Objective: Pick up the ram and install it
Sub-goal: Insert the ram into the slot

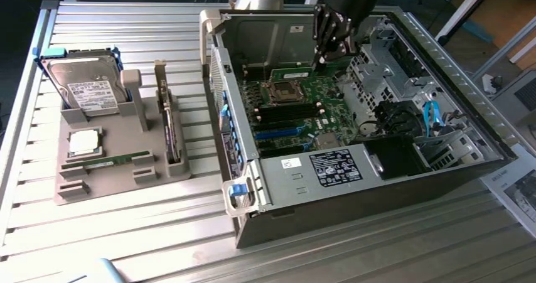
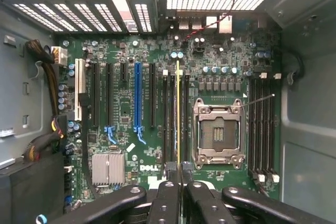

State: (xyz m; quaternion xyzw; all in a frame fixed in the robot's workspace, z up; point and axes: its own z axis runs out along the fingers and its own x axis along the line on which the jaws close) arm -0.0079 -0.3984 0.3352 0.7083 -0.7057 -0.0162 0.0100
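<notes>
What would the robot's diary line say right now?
stage: installing | fingers: shut on ram | place: over memory slots beside empty processor socket | seated: cannot tell

White lettering [image 2: 148, 168] on the green motherboard [image 2: 125, 109], beside the ribbed silver heatsink [image 2: 108, 169], reads DELL. The hard drive label [image 1: 90, 95], upper left of the exterior view, is unreadable.

Gripper [image 1: 325, 57] holding ram [image 1: 318, 35] upright above motherboard [image 1: 289, 117], inside open case [image 1: 260, 38].

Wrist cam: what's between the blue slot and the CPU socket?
Black slots, with the ram held edge-on above them by the gripper; wrist view.
</notes>
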